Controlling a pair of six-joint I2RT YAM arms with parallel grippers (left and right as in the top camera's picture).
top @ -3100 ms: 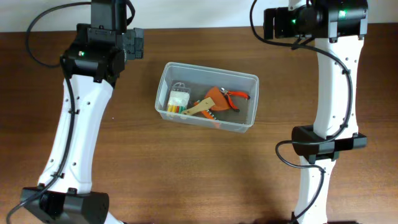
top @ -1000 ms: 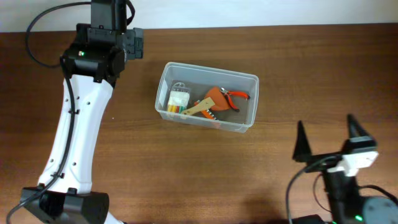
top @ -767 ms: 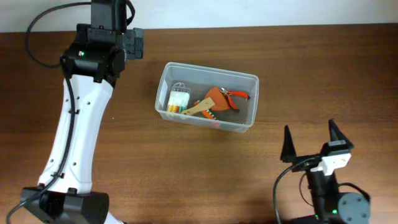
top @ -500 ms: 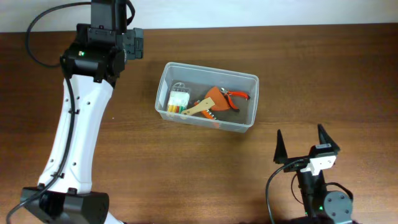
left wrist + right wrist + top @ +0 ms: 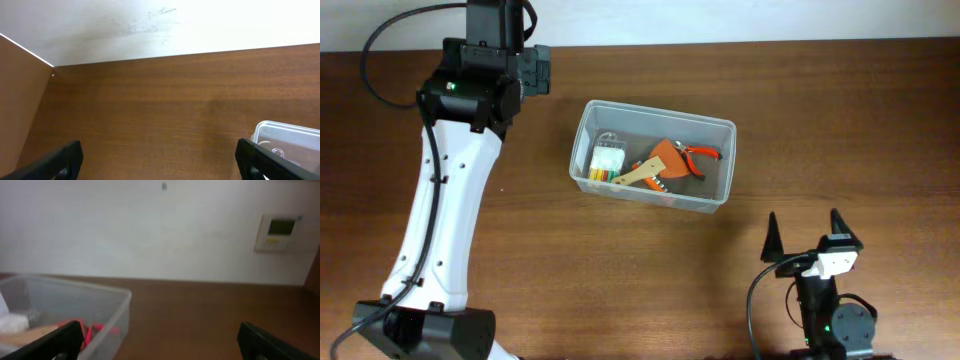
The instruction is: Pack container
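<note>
At the middle of the brown wooden table (image 5: 840, 110) sits the container (image 5: 660, 111), a clear plastic bin with rounded corners, set at a slight angle and well apart from both arms. Inside it lie orange-handled pliers (image 5: 698, 154), a wooden spatula (image 5: 638, 176) resting on a slant, and a small white pack (image 5: 607, 160) with coloured tips at its near end. Whatever print the pack carries is too small to read, and the pieces under the spatula blade overlap too much to tell apart. The left gripper (image 5: 533, 71) hangs near the far edge of the table, beyond the bin's left end, its jaws spread wide and holding nothing. Its own camera shows only the two dark fingertips (image 5: 60, 159) at the bottom corners and one rounded corner of the container (image 5: 280, 129), cut off by the frame. The right gripper (image 5: 803, 216) points up from the near edge, on the near right of the bin, fingers likewise parted and empty. Its view is blurred: the bin's near wall (image 5: 60, 300) fills the lower left, with orange showing through it, and a pale wall panel (image 5: 279, 231) with a small screen hangs at the back, its markings unreadable.
</note>
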